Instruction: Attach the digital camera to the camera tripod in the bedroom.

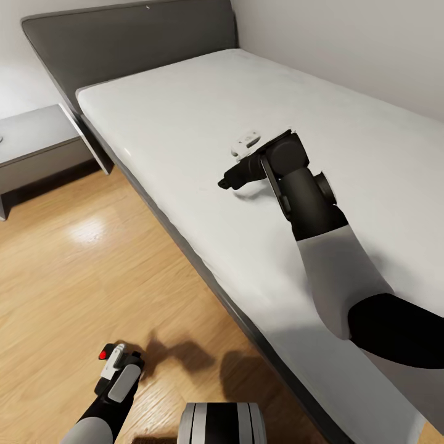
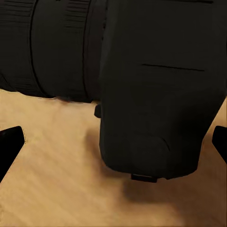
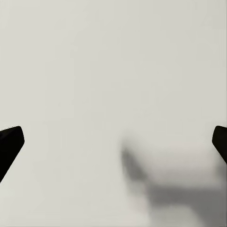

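The digital camera (image 2: pixel 161 94), black with a ribbed lens, sits between the fingertips (image 2: pixel 10 142) of my left gripper (image 2: pixel 113 142) and hangs above the wood floor, casting a shadow on it. Its red button (image 1: pixel 103 354) peeks out beside my left gripper (image 1: pixel 110 365) at the lower left of the head view. My right gripper (image 1: pixel 227 180) reaches out over the white mattress (image 1: pixel 185 111) of the grey bed. It is open with nothing between its fingers (image 3: pixel 10 144). The camera tripod is out of view.
The bed's grey side rail (image 1: pixel 185 246) runs diagonally between the floor and the mattress. A grey headboard (image 1: pixel 123 43) stands at the back, with a low grey nightstand (image 1: pixel 31 142) to its left. Light wood floor (image 1: pixel 80 271) lies open on the left. My base (image 1: pixel 222 422) shows at the bottom.
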{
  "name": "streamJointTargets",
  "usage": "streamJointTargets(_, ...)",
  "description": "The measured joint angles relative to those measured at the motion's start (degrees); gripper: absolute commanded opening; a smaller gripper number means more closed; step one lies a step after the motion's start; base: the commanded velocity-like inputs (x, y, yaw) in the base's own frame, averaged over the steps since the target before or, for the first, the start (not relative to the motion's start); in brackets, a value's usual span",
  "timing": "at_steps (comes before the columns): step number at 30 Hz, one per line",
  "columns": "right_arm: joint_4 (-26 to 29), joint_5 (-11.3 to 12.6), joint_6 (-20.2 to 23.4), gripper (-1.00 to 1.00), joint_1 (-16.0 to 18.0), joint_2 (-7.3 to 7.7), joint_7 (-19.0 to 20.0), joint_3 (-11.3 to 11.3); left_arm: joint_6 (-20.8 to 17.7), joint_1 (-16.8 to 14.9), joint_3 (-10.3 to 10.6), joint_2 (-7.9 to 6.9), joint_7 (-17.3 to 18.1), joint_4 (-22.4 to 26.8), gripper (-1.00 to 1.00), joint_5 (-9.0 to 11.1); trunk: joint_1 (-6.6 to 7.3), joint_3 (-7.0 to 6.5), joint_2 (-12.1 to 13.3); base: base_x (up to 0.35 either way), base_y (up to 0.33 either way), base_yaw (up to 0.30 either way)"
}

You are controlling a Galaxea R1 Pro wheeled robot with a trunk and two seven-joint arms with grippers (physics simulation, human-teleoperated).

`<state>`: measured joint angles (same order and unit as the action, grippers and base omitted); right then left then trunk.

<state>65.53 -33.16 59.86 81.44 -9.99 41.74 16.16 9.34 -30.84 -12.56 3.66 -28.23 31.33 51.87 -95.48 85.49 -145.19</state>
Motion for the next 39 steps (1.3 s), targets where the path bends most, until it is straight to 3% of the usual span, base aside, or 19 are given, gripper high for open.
streamJointTargets(4,0.00,-0.01,0.00,1.00,0.00,0.05,0.00,0.00,-0.02,0.00,0.00,0.00,0.00,0.06,1.00,0.00,-0.10,0.89,-0.05,0.000,0.000,0.000)
streamJointTargets(39,0.00,0.10,0.00,1.00,0.00,0.06,0.00,0.00,-0.05,0.00,0.32,0.00,0.51,0.07,1.00,-0.38,-0.10,0.89,-0.06,0.000,0.000,0.000)
